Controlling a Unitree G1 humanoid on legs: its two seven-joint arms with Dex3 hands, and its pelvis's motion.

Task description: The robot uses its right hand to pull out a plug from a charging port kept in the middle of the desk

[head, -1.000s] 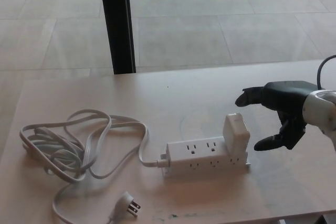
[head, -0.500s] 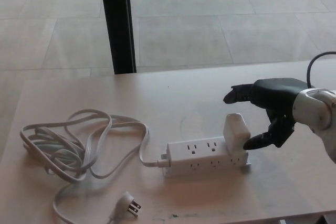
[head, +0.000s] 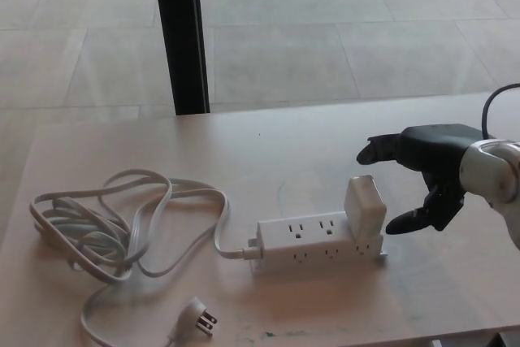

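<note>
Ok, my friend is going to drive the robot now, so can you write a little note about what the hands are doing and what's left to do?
Right hand: open, holding nothing, fingers spread just right of the white plug, not touching it.
Left hand: not in view.
Power strip: mid-desk, its cord coiled to the left, with the end prongs lying loose near the front edge.
Done: the hand is up beside the plug.
Left: close on the plug and pull it out of the strip.

pale matt wood-look tabletop (head: 122, 132), scuffed nr front edge. white smooth plastic power strip (head: 318, 243) w/ glossy white plastic block plug (head: 365, 206). black matt plastic right hand (head: 422, 170).
</note>
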